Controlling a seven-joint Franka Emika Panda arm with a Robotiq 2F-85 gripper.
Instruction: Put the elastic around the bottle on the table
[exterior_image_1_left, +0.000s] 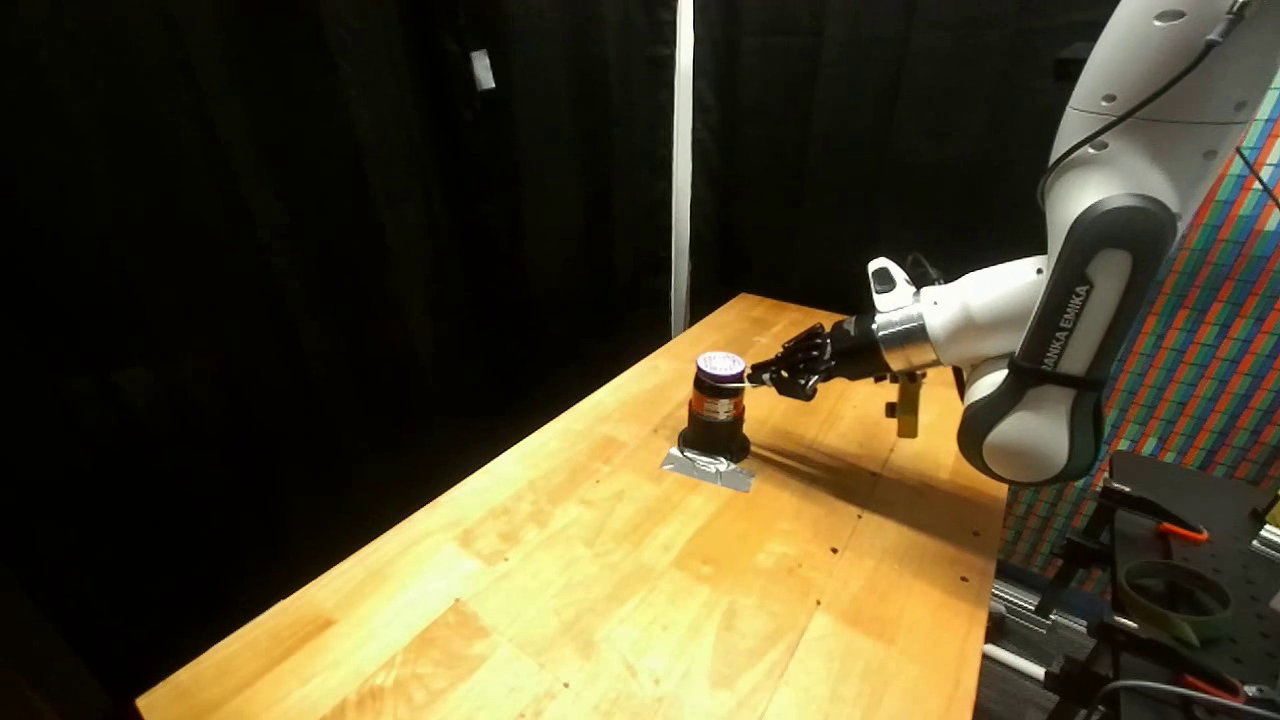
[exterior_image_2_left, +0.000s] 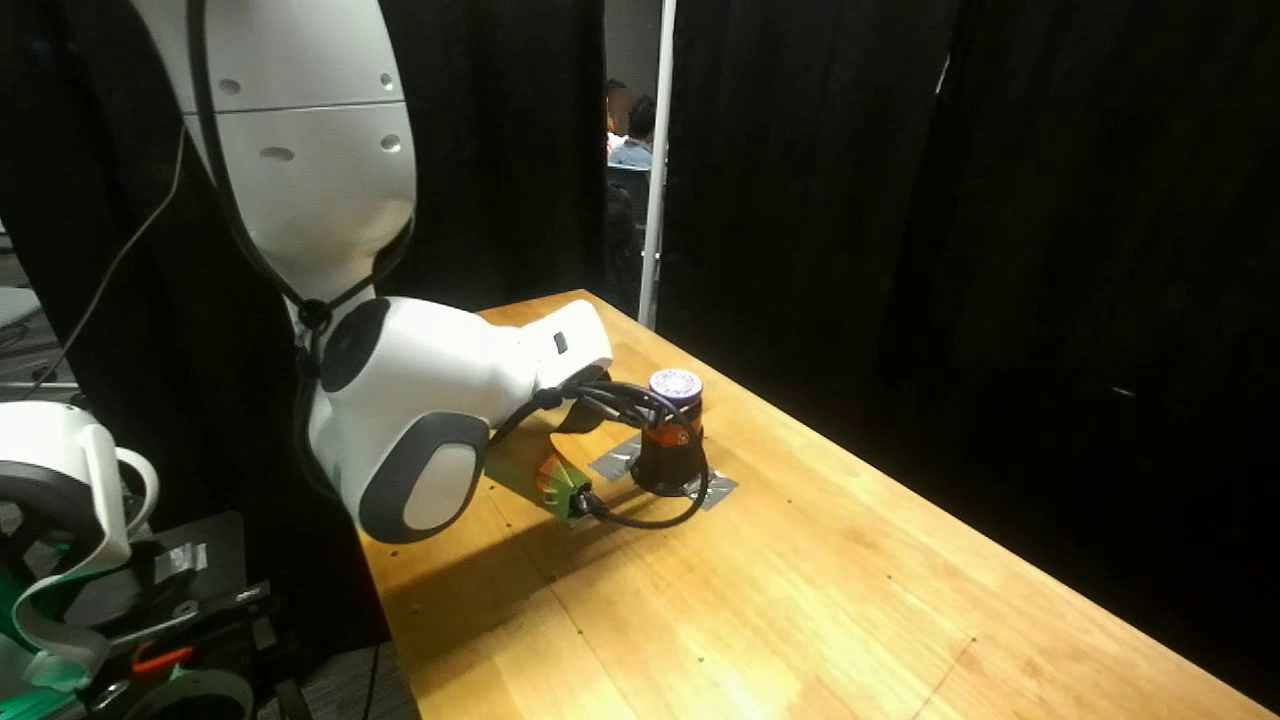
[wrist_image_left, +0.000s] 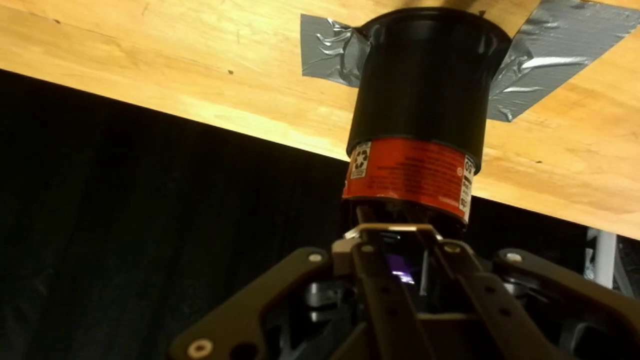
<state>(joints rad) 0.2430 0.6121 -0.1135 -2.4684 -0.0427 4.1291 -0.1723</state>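
The bottle (exterior_image_1_left: 718, 405) is dark with an orange-red label and a purple lid. It stands upright in a black cup-like base (wrist_image_left: 425, 95) taped to the wooden table (exterior_image_1_left: 600, 560). The bottle also shows in an exterior view (exterior_image_2_left: 668, 434) and in the wrist view (wrist_image_left: 407, 172). A thin pale elastic (exterior_image_1_left: 728, 384) runs across the bottle just below the lid and reaches my gripper (exterior_image_1_left: 762, 378). The gripper is level with the bottle's top and right beside it. In the wrist view its fingers (wrist_image_left: 397, 229) look close together with a dark gap; how their tips meet is unclear.
Grey tape (wrist_image_left: 555, 55) lies at both sides of the base. A cable loop (exterior_image_2_left: 704, 480) and a yellow-green housing (exterior_image_2_left: 545, 480) hang from my wrist near the bottle. A cart with tools (exterior_image_1_left: 1180, 570) stands beside the table; dark curtains (exterior_image_1_left: 300, 250) hang behind it.
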